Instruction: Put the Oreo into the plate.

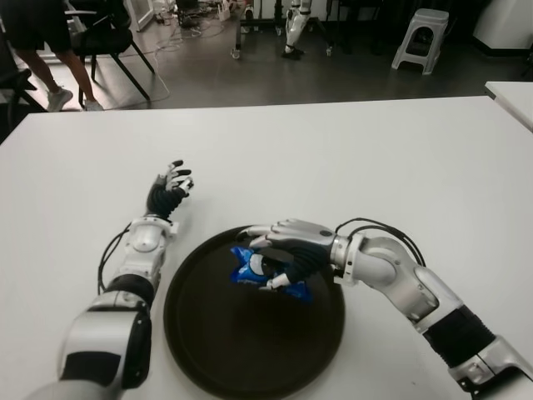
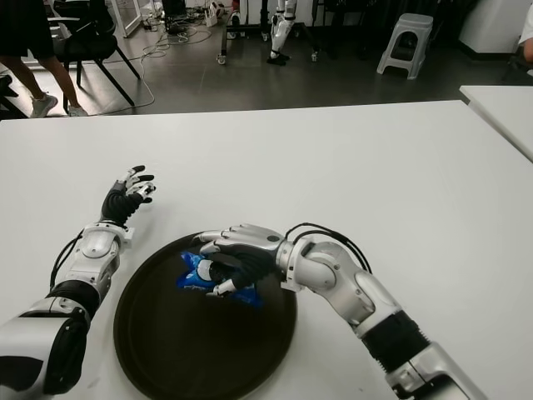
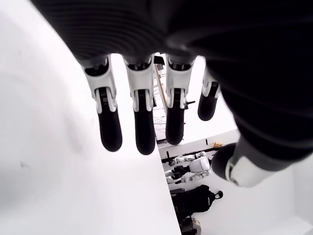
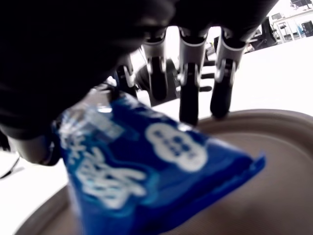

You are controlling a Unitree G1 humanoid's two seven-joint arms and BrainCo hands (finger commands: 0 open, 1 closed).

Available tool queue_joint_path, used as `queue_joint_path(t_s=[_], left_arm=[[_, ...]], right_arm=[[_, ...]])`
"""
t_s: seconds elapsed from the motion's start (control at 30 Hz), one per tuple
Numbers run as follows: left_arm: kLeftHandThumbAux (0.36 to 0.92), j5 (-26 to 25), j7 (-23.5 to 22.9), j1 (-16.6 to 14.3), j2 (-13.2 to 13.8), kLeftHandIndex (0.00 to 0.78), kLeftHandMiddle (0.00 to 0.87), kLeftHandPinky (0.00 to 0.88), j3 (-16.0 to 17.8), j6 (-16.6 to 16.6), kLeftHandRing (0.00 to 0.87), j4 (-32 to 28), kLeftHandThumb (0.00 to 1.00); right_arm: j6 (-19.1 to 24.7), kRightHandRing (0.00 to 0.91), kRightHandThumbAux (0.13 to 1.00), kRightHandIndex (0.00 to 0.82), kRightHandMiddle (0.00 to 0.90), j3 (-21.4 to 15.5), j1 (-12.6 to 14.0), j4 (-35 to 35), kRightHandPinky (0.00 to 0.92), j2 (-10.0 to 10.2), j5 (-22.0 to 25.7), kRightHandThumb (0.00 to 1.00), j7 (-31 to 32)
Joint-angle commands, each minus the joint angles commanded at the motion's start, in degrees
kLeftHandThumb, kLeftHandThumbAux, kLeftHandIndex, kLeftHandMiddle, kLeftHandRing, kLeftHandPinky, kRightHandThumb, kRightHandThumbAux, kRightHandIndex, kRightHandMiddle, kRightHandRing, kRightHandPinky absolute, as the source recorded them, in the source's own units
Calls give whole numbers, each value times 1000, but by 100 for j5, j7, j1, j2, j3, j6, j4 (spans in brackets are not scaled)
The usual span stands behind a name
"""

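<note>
A blue Oreo packet hangs tilted just above the far part of a dark round plate near the table's front edge. My right hand reaches over the plate from the right and covers the packet, holding it between thumb and palm. In the right wrist view the packet sits under the palm, with the fingers stretched out beyond it over the plate's rim. My left hand shows idle to the left of the plate, its fingers spread and holding nothing.
The white table stretches wide behind the plate. A second white table begins at the far right. Beyond the far edge are black chairs, a person's legs and a grey stool.
</note>
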Motion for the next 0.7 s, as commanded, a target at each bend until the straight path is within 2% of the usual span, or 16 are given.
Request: queue_joint_path(t_s=[0.23, 0.7], left_arm=[[620, 73, 10, 12, 27, 148, 232, 286, -62, -24, 248, -11, 47], [623, 36, -76, 6, 13, 142, 228, 308, -7, -45, 253, -21, 80]], right_arm=[[154, 0, 432, 0, 0, -41, -10, 20, 0, 11, -37, 0, 39], [332, 0, 417, 0, 0, -97, -19, 45, 0, 57, -54, 0, -44]])
